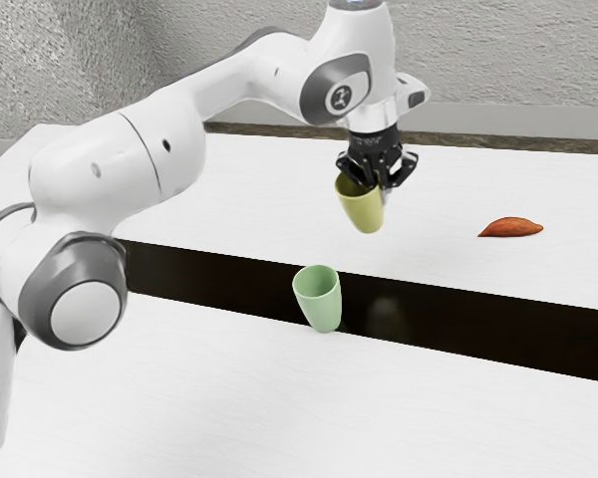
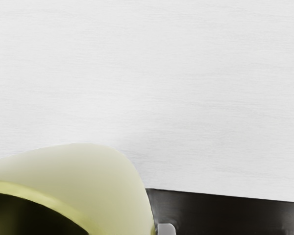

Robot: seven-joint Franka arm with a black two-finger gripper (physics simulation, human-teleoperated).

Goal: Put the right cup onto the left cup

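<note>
Yellow cup [image 1: 365, 211]: held aloft, mouth upward, looking somewhat tilted. We take it for the right cup of the task, with the nesting not yet done.

Surroundings, by size. White tabletop [image 1: 209, 388]: crossed by a dark strip [image 1: 478, 326]. White arm [image 1: 122, 167]: reaches in from the exterior view's left. Black gripper [image 1: 383, 189]: clenched on the yellow cup's wall near the rim. Green cup [image 1: 320, 299]: base near the strip's near edge, mouth open, presumably our target. Sweet potato [image 1: 511, 228]: well apart from both cups, a negligible hazard.

Risks, gravest first:
1. Toppling the green cup. Cause: sideways misalignment; the yellow cup is not yet lined up over it, and descending here would miss or clip its rim. We judge that travel toward the green cup must come first, kept high.
2. Jamming during insertion. Cause: the apparent tilt; the yellow base could catch on the green rim. Levelling beforehand seems prudent.
3. Cup pivoting in our grasp. Cause: a hold on one side near the rim, leaving the base free to swing on contact.
4. Dragging the nested cup out again. Cause: a fingertip snagging the wall on retreat.
</note>
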